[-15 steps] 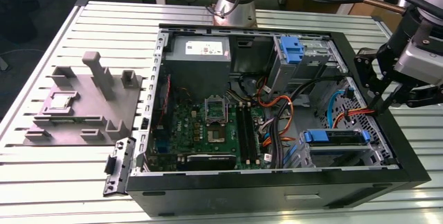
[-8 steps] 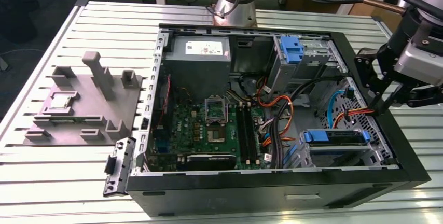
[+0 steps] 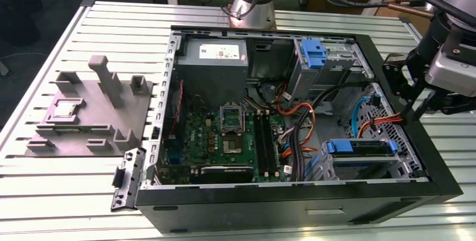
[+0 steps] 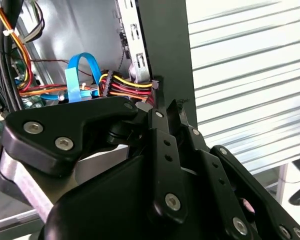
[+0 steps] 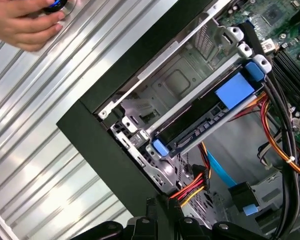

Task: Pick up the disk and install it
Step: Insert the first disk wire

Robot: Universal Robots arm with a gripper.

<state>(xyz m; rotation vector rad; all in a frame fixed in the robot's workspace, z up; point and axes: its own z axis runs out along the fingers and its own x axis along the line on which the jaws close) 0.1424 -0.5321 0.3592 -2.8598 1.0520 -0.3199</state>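
Note:
The disk [image 3: 360, 147] lies in the drive cage at the near right corner of the open computer case [image 3: 297, 202], its blue carrier frame facing up. In the first wrist view the disk [image 5: 200, 127] sits slotted in the metal bay, with a blue tab [image 5: 234, 91] on its carrier. My gripper [image 3: 411, 115] hangs over the case's right wall, just beyond the cage and above a bundle of red, yellow and orange wires [image 4: 127, 85]. The fingers [image 4: 162, 112] are slightly open and hold nothing.
A grey plastic stand [image 3: 93, 112] with upright posts is on the slatted table at the exterior view's left. A second blue carrier [image 3: 314, 54] is at the case's far side beside the power-supply box [image 3: 215, 57]. A person's hand [image 5: 25, 22] rests on the table.

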